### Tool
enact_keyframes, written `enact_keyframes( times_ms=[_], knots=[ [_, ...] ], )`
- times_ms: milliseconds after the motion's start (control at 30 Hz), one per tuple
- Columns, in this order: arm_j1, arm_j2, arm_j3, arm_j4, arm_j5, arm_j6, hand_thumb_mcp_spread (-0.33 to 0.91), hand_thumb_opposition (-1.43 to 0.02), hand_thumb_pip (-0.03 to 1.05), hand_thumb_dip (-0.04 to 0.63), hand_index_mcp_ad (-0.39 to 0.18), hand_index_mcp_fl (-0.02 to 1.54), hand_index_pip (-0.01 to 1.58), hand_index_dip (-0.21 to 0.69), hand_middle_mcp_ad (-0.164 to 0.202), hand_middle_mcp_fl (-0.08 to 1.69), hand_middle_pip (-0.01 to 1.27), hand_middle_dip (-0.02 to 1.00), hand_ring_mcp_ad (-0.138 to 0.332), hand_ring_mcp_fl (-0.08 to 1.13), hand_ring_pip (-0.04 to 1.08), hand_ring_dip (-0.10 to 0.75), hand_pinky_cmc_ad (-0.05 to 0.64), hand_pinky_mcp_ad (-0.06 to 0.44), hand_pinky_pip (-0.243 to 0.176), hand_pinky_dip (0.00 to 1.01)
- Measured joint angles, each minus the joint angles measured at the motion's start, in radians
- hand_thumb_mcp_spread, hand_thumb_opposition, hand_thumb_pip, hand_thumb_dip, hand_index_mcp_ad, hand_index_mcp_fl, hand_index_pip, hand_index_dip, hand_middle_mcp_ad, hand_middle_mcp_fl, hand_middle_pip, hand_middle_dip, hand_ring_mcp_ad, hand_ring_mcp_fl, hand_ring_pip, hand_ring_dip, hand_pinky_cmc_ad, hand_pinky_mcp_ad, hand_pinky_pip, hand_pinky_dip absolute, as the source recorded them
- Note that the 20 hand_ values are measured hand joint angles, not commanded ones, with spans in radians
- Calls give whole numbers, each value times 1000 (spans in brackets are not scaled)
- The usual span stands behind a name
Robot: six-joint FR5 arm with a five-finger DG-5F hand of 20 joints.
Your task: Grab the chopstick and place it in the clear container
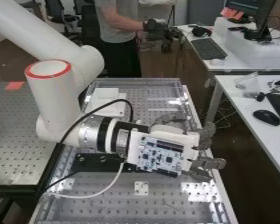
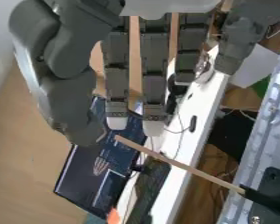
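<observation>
In the high view the hand (image 1: 207,163) is held out over the right part of the perforated bench, palm side hard to see behind a circuit board on its back. The hand (image 2: 154,75) has its fingers straight in the wrist view, with the thumb bent beside them and nothing between. A thin wooden chopstick (image 2: 184,166) slants past just beyond the fingertips, apart from them. Its far end meets a black holder (image 2: 267,192) at the bench; the other end is free.
The perforated bench (image 1: 111,200) carries white blocks (image 1: 105,100), a black plate (image 1: 94,162) and a small white plate (image 1: 141,188). Cables loop beside the arm. Along the right stands a white desk (image 1: 240,102) with a mouse (image 1: 266,117); another desk with a keyboard (image 1: 208,49) lies behind.
</observation>
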Motion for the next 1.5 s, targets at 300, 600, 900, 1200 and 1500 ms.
enact_keyframes(
  times_ms=[300, 600, 900, 1200, 1500],
  knots=[
    [51, 17, -95, 149, 140, 85, 473, -843, 576, 387, -87, 592, 480, 428, 99, 771, 106, 803, 115, 215, 106, 298, 412, 314, -89, 157],
    [76, 4, -106, 219, 216, 108, 475, -843, 545, 387, -93, 592, 545, 396, 98, 747, 110, 801, 113, 216, 106, 298, 394, 314, -80, 155],
    [77, -6, -116, 223, 195, 85, 475, -843, 543, 389, -94, 590, 581, 374, 98, 747, 112, 801, 117, 227, 110, 297, 393, 311, -79, 155],
    [85, -19, -135, 210, 219, 70, 471, -843, 545, 386, -106, 595, 595, 365, 98, 749, 113, 801, 113, 243, 96, 300, 389, 311, -82, 155],
    [92, -39, -125, 227, 228, 65, 487, -843, 532, 372, -110, 592, 593, 356, 96, 771, 117, 801, 113, 258, 94, 304, 387, 311, -77, 157]
  ],
)
